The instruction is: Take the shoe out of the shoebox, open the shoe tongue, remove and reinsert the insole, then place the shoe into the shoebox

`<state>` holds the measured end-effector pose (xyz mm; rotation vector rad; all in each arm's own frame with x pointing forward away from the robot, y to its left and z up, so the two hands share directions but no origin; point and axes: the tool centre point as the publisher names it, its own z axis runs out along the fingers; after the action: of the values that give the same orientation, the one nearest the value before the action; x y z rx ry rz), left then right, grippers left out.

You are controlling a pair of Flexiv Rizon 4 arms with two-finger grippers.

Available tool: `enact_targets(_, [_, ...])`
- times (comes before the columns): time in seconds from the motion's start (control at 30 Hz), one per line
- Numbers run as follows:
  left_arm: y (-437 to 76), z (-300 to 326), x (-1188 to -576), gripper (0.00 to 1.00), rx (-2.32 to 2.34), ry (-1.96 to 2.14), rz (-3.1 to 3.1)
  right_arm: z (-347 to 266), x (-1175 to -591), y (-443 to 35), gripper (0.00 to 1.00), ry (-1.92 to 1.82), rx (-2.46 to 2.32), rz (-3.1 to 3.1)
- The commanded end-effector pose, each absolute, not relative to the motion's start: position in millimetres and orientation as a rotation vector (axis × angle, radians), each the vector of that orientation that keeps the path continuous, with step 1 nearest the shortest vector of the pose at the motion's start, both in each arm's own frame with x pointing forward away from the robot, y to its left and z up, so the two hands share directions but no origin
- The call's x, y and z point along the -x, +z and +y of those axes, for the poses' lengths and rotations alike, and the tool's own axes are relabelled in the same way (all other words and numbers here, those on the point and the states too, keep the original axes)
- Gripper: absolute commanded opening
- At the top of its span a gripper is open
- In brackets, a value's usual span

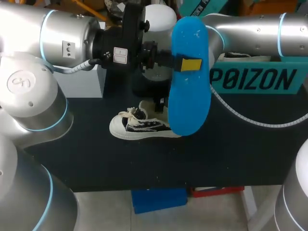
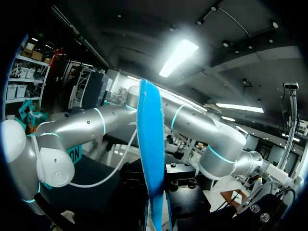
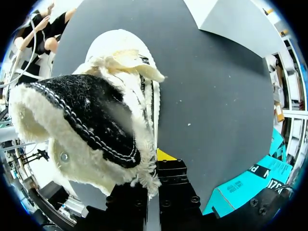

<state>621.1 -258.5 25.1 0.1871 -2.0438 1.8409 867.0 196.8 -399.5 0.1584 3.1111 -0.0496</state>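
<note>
**Insole aloft, shoe pinned at the heel**

The left arm entered from nine o'clock and reached past the middle. Its left gripper (image 1: 191, 64) was clamped on the blue insole (image 1: 190, 108), with one yellow tip flat against the near face. In the left wrist view the insole rose edge-on from between the fingers. It was held upright in the air, touching nothing else, probably so it could be tipped toe-first for the way back in.

At seven o'clock from the insole, the shoe (image 1: 139, 127) stood on its sole on the dark table (image 1: 144, 163), toe toward nine o'clock, laces loose, mouth facing up. The insole hid the shoe's heel end in the head view. There the right gripper (image 3: 155, 166) appeared closed on the frayed collar. One yellow tip showed just beside the fabric and the other was covered, so that is a judgement. Such a hold would keep the shoe from sliding and its mouth spread for reinsertion.

The teal shoebox (image 1: 260, 79) sat at two o'clock from the shoe, well apart, ready for the last step.
</note>
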Motion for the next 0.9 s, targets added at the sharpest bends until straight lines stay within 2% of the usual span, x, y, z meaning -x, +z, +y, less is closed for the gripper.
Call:
enact_targets(0.03, [24,-261,-621,0.00,-0.190,1.843,-2.045,196,-868,-399,0.00,-0.050,-0.159,3.111])
enact_targets(0.37, [24,-261,-621,0.00,-0.190,1.843,-2.045,192,-868,-393,0.00,-0.110,-0.248,3.097])
enact_targets(0.63, [24,-261,-621,0.00,-0.190,1.843,-2.045,168,-877,-343,0.00,-0.236,-0.823,3.001])
enact_targets(0.9, [24,-261,-621,0.00,-0.190,1.843,-2.045,149,-879,-307,0.00,-0.152,-1.466,2.717])
